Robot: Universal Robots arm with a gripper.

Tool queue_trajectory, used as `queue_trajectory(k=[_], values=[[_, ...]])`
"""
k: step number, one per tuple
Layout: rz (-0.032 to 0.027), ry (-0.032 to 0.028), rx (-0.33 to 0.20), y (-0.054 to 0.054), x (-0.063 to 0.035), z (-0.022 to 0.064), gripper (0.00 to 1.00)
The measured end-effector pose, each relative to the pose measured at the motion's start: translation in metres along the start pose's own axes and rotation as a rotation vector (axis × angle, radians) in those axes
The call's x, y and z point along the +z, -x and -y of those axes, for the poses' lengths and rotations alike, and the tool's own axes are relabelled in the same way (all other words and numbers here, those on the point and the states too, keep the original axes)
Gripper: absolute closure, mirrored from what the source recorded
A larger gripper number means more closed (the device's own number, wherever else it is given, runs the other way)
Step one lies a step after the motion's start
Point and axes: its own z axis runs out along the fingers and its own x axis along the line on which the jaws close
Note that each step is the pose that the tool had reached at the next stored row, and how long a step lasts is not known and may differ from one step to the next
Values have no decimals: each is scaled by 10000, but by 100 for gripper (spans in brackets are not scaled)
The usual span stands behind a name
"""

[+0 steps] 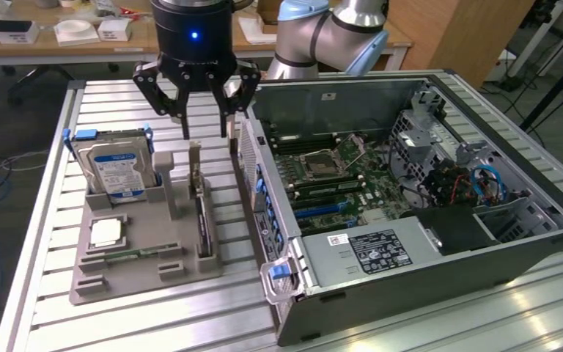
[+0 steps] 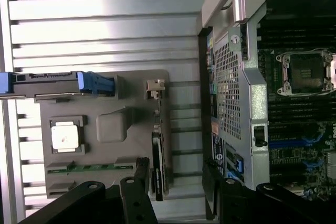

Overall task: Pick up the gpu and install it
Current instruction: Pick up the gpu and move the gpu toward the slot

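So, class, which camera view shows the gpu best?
The exterior view: the gpu stands on edge in the grey tray, seen along its whole length, bracket to far end. The wrist view looks down on its thin top edge, with a claw finger close beside it.

Exterior view is looking obliquely down over the desk (image 1: 32, 293); wrist view, nearer, is facing straight down; both are sharing the tray (image 1: 140, 284).
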Motion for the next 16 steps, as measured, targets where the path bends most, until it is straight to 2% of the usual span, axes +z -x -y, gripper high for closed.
queue_trajectory(k=[16], values=[[-1,-1,0,-25,49,23,47]])
